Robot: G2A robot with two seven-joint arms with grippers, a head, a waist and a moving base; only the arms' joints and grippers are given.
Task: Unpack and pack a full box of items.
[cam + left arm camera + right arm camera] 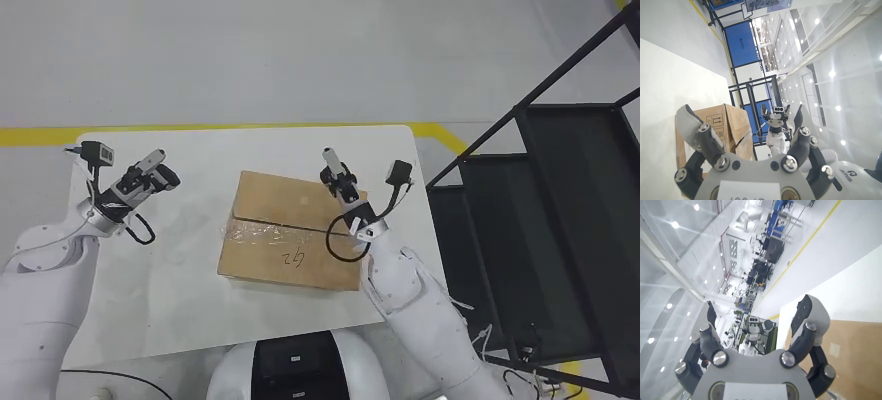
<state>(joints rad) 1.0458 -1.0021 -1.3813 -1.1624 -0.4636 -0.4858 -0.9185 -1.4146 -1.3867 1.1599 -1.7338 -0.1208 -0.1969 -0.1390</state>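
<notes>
A closed cardboard box (290, 230) with clear tape along its seam sits in the middle of the white table (170, 290). My left gripper (155, 165) is held up off the table to the left of the box, open and holding nothing. In the left wrist view its fingers (691, 117) spread wide, with the box (734, 117) beyond them. My right gripper (332, 165) is raised above the box's far right corner, also open and holding nothing. In the right wrist view the box top (849, 347) lies beside one of the gripper's fingers (806, 311).
A black metal shelf rack stands close to the table's right edge. A yellow floor line (40, 135) runs behind the table. Bare table surface lies to the left of and in front of the box.
</notes>
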